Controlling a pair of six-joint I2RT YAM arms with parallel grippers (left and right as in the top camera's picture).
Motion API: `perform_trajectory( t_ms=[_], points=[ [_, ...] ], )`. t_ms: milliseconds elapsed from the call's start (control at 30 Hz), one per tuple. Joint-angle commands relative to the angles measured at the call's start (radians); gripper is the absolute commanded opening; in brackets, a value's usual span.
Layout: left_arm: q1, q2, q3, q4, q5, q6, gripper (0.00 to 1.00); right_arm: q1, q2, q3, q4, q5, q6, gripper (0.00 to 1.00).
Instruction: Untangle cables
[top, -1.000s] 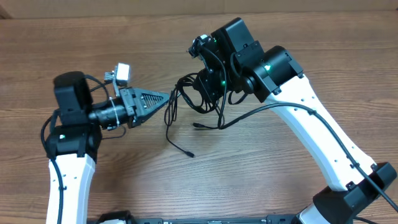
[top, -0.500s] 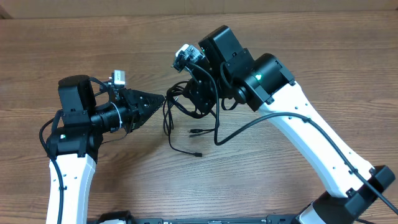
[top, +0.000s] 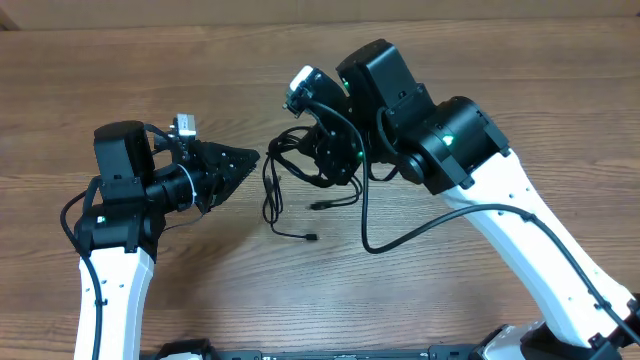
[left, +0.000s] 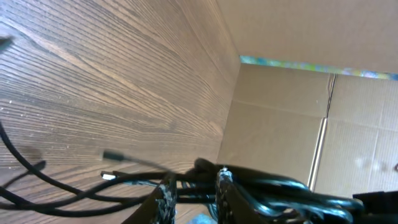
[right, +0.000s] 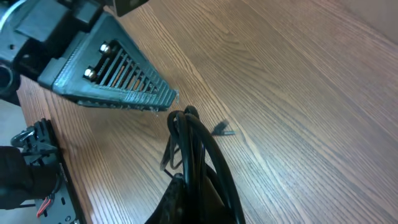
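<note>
On the left, the left end effector (top: 250, 158) points rightward, well above the tabletop (top: 200, 60), with its tip just short of the nearest loop of the cables (top: 272, 190). The left wrist view shows its fingertips (left: 165, 198) a narrow gap apart. In the right wrist view the tip sits near the loop but not touching it, so it appears to hold nothing.

In the middle, thin black strands hang from the bunch and dangle above the wood. 2 small plug ends show there, 1 plug end (top: 313, 237) hanging nearer the front and another plug end (top: 318, 205) just beneath the bunch.

To the right, the right end effector (top: 328, 152) is pressed together on the knotted part of the cables and holds it lifted above the tabletop, with several loops crowded around its fingers.

The work looks to be at an early stage. Only the tails hang free, the loops remain bunched together, and no cord lies apart as a single strand. Separating each cord is what remains.
</note>
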Motion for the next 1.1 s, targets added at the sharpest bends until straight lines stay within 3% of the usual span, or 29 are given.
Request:
perform_trajectory(
  t_ms=[0,200,367,633,767,867,933,967,1033,1067],
  points=[
    [-0.003,0.000,-0.002,0.005,-0.015,-0.042,0.21,0.002,-0.039,0.034,-0.013,-0.009,-0.010,0.04],
    [-0.004,0.000,-0.002,0.019,-0.003,-0.192,0.15,0.002,-0.039,0.034,-0.036,-0.009,-0.055,0.04],
    [-0.005,-0.001,-0.002,0.023,0.051,-0.225,0.29,0.002,-0.039,0.033,-0.022,-0.009,-0.057,0.04],
    [-0.056,0.000,-0.002,0.039,0.072,-0.232,0.35,0.002,-0.039,0.033,0.008,-0.009,-0.056,0.04],
    [-0.074,0.000,-0.002,0.068,0.070,-0.231,0.49,0.002,-0.038,0.033,0.003,-0.009,-0.056,0.04],
    [-0.076,0.000,-0.002,0.068,0.066,-0.225,0.49,0.002,-0.037,0.033,-0.013,0.003,-0.055,0.05],
    [-0.076,0.000,-0.002,0.068,0.076,-0.167,0.52,0.001,-0.036,0.030,-0.040,0.059,-0.026,0.16],
    [-0.076,0.000,-0.002,0.068,0.087,-0.132,0.55,0.001,-0.035,0.026,-0.058,0.087,-0.012,0.28],
    [-0.076,-0.001,-0.002,0.071,0.111,-0.062,0.61,0.001,-0.028,0.012,-0.094,0.125,0.008,0.61],
    [-0.076,-0.001,-0.002,0.076,0.128,-0.027,0.66,0.001,-0.023,-0.002,-0.108,0.135,0.029,0.68]
  ],
)
